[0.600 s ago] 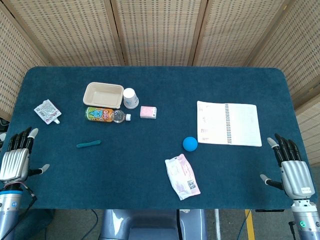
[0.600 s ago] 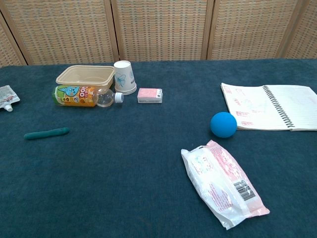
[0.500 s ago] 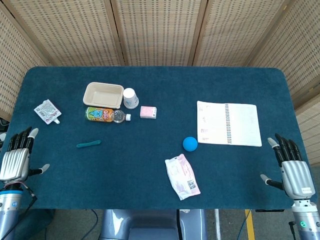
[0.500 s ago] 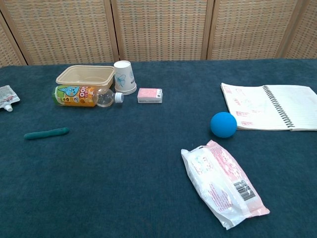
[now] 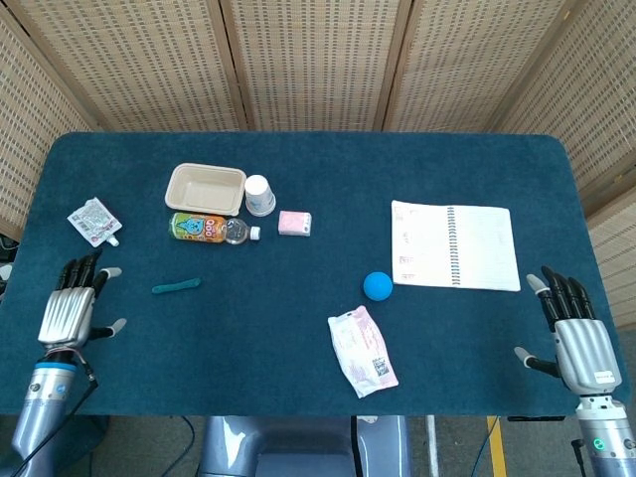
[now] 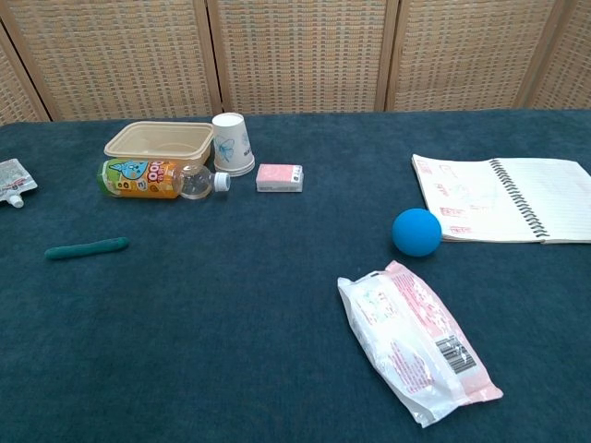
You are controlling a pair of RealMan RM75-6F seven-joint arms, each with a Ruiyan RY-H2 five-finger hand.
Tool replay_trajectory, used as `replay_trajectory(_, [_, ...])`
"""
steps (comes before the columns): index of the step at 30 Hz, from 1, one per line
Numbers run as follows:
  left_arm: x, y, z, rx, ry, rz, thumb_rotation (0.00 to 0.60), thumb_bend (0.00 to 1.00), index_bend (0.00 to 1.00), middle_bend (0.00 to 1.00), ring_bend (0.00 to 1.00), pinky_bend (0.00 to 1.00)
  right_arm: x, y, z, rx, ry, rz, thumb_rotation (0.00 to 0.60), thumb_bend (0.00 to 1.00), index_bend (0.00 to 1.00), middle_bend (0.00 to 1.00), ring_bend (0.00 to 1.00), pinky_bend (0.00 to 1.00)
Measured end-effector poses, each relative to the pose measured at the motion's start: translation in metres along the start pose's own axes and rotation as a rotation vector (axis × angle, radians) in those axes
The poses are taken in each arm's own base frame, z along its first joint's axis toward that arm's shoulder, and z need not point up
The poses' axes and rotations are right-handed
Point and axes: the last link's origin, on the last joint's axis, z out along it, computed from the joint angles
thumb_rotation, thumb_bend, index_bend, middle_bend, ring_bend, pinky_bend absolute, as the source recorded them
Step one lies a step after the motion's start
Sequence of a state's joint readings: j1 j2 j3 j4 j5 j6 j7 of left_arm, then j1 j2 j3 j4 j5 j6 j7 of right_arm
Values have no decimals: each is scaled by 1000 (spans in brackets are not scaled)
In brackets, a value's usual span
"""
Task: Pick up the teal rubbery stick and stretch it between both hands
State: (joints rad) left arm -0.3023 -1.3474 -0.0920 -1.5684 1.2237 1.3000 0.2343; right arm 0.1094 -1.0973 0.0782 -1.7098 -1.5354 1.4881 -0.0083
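Two hands are showing in the head view, one at each side of the table (image 5: 298, 179). The left hand (image 5: 68, 313) is hanging over the front left part of the table, with its fingers spread apart and holding nothing. The right hand (image 5: 581, 348) is waiting by the front right corner, just inside the edge, and its fingers are apart too. The teal rubbery stick (image 5: 176, 287) is lying flat on the left part of the table, near the left hand but not touching it. Behind the stick, a drink bottle (image 5: 212, 229) is lying on its side, with a tan tray (image 5: 205, 188) and a white paper cup (image 5: 259, 195) just behind it and a small pink box (image 5: 294, 223) to its right. A small white pouch (image 5: 94, 221) is sitting by the left edge. An open notebook (image 5: 454, 244) is lying toward the right edge, a blue ball (image 5: 377, 285) is sitting just beside it, and a pink and white packet (image 5: 362, 350) is lying near the front edge. In the chest view, no hands are showing. The teal rubbery stick (image 6: 87, 247) is lying alone near the left edge, in front of the drink bottle (image 6: 162, 179), while the blue ball (image 6: 416, 232) is sitting beside the open notebook (image 6: 508, 197).
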Motion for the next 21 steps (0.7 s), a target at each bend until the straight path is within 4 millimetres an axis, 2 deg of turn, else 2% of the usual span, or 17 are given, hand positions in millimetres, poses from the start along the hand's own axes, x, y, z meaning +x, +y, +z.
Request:
replay_trajectory(2, [-11,3,8,-3,-25,-2,600,428,370,0,0,0,-1,0,0,-1,-2,0,600,0,0,0,0,0])
replay_trajectory(7, [-41,9,31,21,-77,-25,600,495,412,0,0,0,-2,1,1,-5,-10,3,600,0,0,0,0,0])
replay_trajectory(13, [-66,14,52,61,-128,-25,600,494,411,0,0,0,-3,3,3,-10,-16,9,600,0,0,0,0,0])
replay_trajectory(21, [-75,19,60,66,-141,-33,600,491,414,0,0,0,-4,3,3,-11,-20,6,600,0,0,0,0,0])
